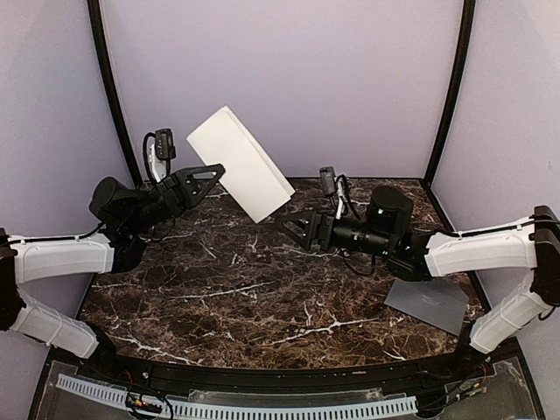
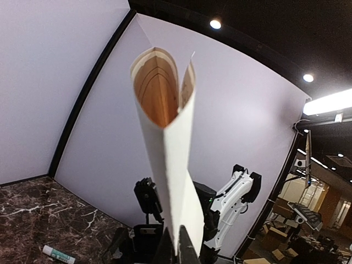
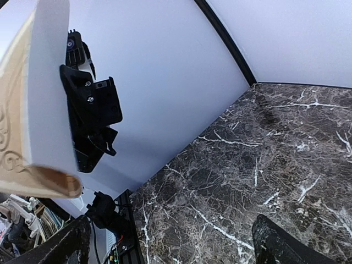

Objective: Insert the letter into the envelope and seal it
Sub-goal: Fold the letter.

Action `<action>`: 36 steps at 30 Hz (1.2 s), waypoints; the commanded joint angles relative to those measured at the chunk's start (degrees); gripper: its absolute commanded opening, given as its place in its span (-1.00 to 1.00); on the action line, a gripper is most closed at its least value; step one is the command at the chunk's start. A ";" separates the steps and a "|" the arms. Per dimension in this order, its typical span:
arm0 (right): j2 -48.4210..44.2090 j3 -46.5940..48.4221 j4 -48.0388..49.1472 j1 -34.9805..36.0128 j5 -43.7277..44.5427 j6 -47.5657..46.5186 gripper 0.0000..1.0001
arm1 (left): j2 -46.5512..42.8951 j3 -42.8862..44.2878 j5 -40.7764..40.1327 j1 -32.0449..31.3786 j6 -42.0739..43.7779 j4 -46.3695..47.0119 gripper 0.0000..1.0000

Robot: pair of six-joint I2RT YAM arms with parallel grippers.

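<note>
My left gripper (image 1: 214, 173) is shut on the lower edge of the letter (image 1: 238, 162) and holds it high above the back of the table. The letter is folded, white outside and cream with an ornate border inside. In the left wrist view it rises from the shut gripper (image 2: 179, 245) as a curled fold (image 2: 170, 148). My right gripper (image 1: 289, 226) is open and empty, just right of and below the letter's lower corner. In the right wrist view the letter (image 3: 38, 99) is at the upper left, apart from my fingers (image 3: 286, 245). The grey envelope (image 1: 427, 302) lies flat at the right, partly under my right arm.
The table top is dark marble (image 1: 236, 297) with lilac walls behind. A white glue stick (image 2: 58, 254) lies on the marble in the left wrist view. The right arm's white links (image 1: 481, 249) reach over the envelope's side of the table.
</note>
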 commanded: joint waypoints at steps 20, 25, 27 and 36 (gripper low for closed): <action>-2.62 18.92 -24.98 -1.60 -10.70 -14.34 0.96 | -2.85 7.56 12.95 -0.14 23.83 -38.75 -1.00; 1.17 20.86 -23.23 -1.31 -14.39 -13.82 0.84 | -0.95 8.88 18.10 -1.30 23.31 -38.83 -1.00; 2.01 21.47 -22.72 -1.36 -16.22 -13.56 0.73 | -0.25 9.21 19.64 -1.54 22.68 -38.56 -1.00; 3.62 23.45 -19.45 -1.31 -20.86 -11.95 0.22 | 0.81 10.92 21.90 -2.39 24.33 -42.47 -1.00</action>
